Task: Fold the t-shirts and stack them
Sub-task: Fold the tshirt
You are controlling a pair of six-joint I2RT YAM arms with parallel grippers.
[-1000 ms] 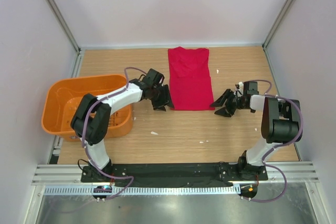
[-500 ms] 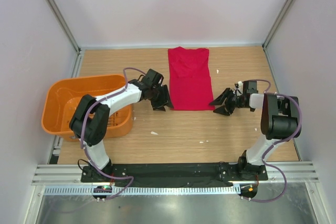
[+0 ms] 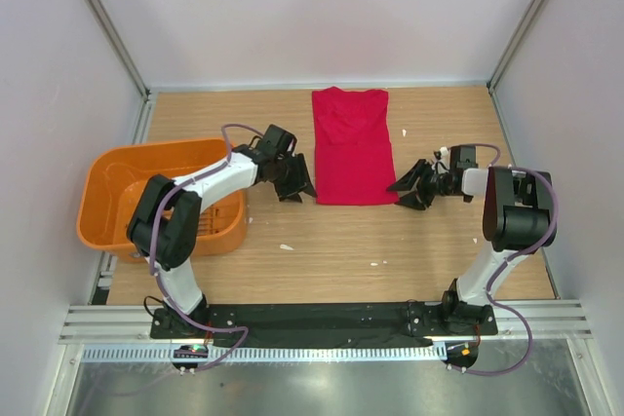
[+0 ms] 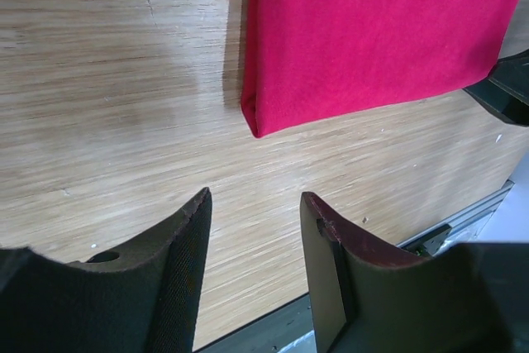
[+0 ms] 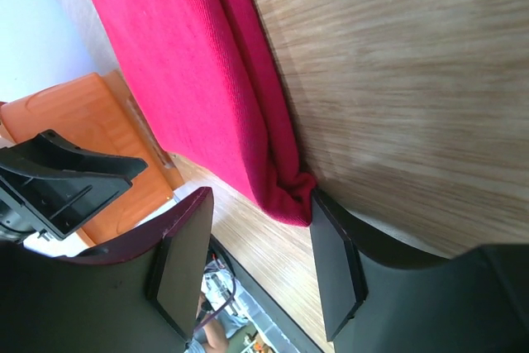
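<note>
The red t-shirt lies flat on the wooden table, folded lengthwise into a long narrow strip with its collar end far. My left gripper is open just left of the strip's near-left corner. In the left wrist view that corner lies a little ahead of the open left gripper, apart from it. My right gripper is open at the near-right corner. In the right wrist view the bunched t-shirt corner touches one fingertip of the open right gripper; nothing is clamped.
An orange slotted basket stands at the table's left edge, beside the left arm. Small white scraps lie on the wood near the front and right of the shirt. Walls close in the far, left and right sides.
The left gripper has drawn slightly left, away from the shirt's near-left corner; the right one has crept leftward towards its near corner until a finger meets the cloth. The shirt has not moved.
</note>
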